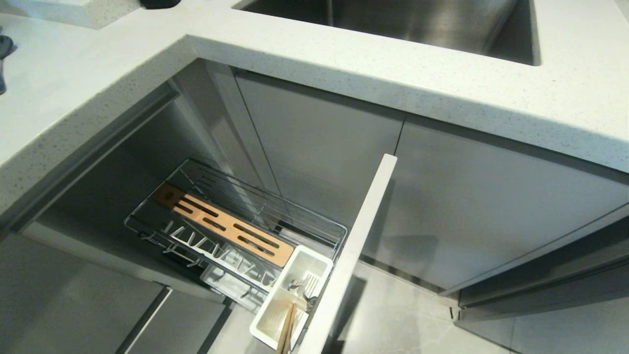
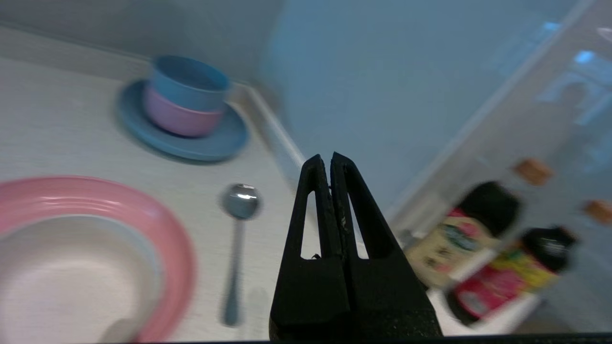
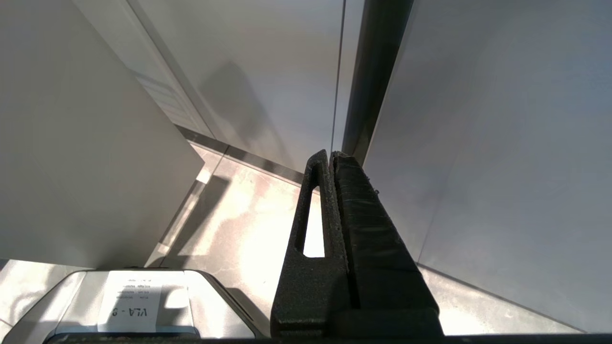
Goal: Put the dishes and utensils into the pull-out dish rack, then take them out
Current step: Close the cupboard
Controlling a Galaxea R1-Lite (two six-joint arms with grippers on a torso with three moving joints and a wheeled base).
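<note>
The pull-out dish rack (image 1: 147,230) stands drawn out below the counter, with its wooden strip (image 1: 221,223), white caddy (image 1: 317,261) and pale front panel (image 1: 361,231). A pair of wooden chopsticks (image 1: 286,332) stands in the caddy. In the left wrist view a white bowl (image 2: 62,277) sits on the pink plate (image 2: 165,224) on the counter. A silver spoon (image 2: 236,239) lies beside the plate. My left gripper (image 2: 330,157) hovers above the counter just past the spoon, shut and empty. My right gripper (image 3: 331,155) is shut and empty, parked low by the cabinet doors. Neither arm shows in the head view.
A blue plate (image 2: 215,143) carries stacked blue and pink bowls (image 2: 186,95) near the wall. Two sauce bottles (image 2: 454,239) stand at the counter's corner. The steel sink (image 1: 417,24) is set in the white countertop (image 1: 344,64). My base (image 3: 129,306) shows on the floor.
</note>
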